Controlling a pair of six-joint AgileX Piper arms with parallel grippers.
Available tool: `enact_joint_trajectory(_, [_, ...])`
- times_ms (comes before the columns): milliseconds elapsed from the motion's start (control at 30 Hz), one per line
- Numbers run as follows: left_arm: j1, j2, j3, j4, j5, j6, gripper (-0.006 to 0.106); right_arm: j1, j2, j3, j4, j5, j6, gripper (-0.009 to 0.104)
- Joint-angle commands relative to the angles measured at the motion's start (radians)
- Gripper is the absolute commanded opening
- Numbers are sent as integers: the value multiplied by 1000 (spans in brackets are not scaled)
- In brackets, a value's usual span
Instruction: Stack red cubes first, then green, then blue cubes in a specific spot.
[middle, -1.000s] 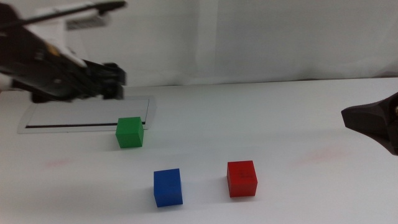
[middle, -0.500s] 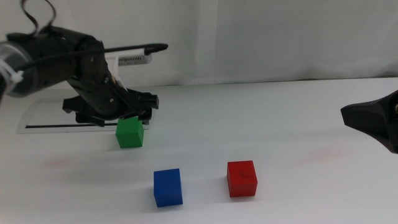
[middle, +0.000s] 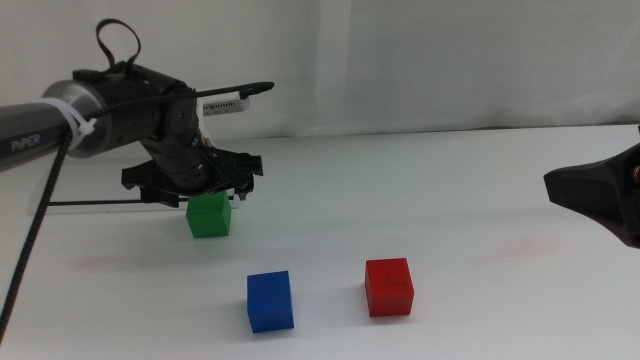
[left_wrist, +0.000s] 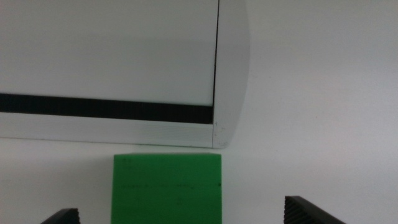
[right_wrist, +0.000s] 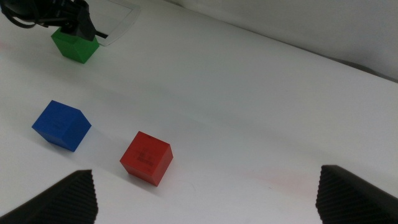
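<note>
**Left claw poised over the green cube**

The left claw (middle: 210, 192) hangs directly above the green cube (middle: 209, 214), its jaws spread wide to either side of the cube and touching neither face; in the left wrist view only the two jaw tips show, well apart, with the cube (left_wrist: 166, 188) between them. The cube sits on the white desk (middle: 450, 200) just in front of a flat white sheet with a black line (left_wrist: 106, 109). Nearer the camera, the blue cube (middle: 270, 300) and the red cube (middle: 389, 287) rest apart from each other and from the green one, none stacked. The right claw (middle: 600, 200) waits at the right edge of the middle view; its jaws look widely parted in its own wrist view, though only their blurred tips show.
</note>
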Motion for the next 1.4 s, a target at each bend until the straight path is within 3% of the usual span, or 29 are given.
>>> enact_joint_trajectory(0, [-6,12,-10,1,-8,-25,80,-6,-4,5,1,-13,-8,94])
enact_joint_trajectory(633, [-6,67,-10,21,-44,-70,77,-6,-4,5,1,-13,-8,94])
enact_joint_trajectory(1033, [-6,105,-10,17,-2,-70,50,-6,-4,5,1,-20,-8,94])
enact_joint_trajectory(1133, [-6,110,-10,17,-4,-70,31,-6,-4,5,1,-22,-8,94])
enact_joint_trajectory(1233, [-6,110,-10,17,-13,-66,-3,-6,-4,5,1,-22,-8,94])
enact_joint_trajectory(1367, [-15,16,-28,17,3,-66,-3,-6,-4,5,-2,-24,-8,94])
